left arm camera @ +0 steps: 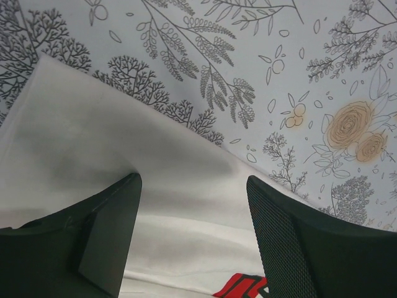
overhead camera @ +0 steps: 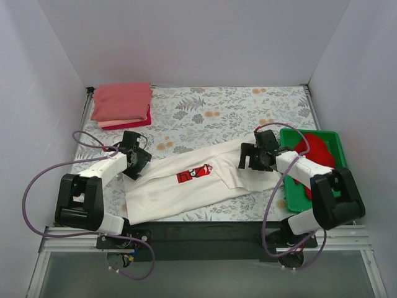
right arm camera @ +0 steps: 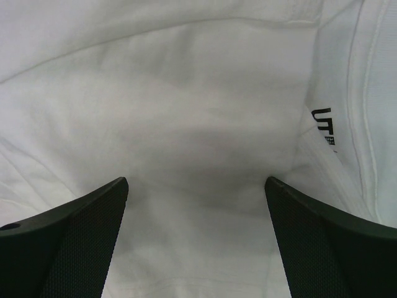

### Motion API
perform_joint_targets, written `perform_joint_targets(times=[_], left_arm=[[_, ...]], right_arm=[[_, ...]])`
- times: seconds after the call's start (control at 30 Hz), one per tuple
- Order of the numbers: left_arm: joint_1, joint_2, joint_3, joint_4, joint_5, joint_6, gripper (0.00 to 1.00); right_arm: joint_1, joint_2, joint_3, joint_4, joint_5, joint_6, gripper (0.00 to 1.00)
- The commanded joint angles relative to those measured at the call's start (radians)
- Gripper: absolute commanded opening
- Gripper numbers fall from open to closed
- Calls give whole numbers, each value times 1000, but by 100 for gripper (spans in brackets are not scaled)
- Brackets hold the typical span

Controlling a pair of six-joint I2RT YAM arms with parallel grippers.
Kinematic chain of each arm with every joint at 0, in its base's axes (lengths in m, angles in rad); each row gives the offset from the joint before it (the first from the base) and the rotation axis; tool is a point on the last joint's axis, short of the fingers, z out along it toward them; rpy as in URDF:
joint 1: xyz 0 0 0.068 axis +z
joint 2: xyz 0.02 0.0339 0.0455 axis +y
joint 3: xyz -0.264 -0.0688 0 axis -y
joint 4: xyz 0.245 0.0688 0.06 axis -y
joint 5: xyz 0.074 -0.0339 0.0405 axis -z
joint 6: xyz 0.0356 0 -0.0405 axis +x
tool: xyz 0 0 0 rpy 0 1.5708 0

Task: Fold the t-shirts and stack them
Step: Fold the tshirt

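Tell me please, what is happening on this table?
Two robot arms are working on a white t-shirt spread on the table cover. The left fingers are open over one end, the right fingers open over the other. A folded stack lies at the back left, and a red t-shirt sits in the green tray.

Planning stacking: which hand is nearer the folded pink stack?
Left. The left hand is in front of the stack; the right hand is far off beside the green tray.

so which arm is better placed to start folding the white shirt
Left, probably: the left gripper hangs open over an edge of the white t-shirt, ready to pinch. The right gripper is open over flat cloth.
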Motion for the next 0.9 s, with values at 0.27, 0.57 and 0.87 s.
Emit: perform_joint_targets(times=[0.27,0.57,0.87], left_arm=[[-158,-85,-100,-119,-99,-86,66],[-466,-66,-142,-348,-112,-235,66],[-800,-19,-138,-228,65,-221,66]], right_arm=[[-80,629,611,-35,-42,-271,98],[-63,1106,1396,-269,-199,-440,98],[31,1223,1585,-76,-241,-541,98]])
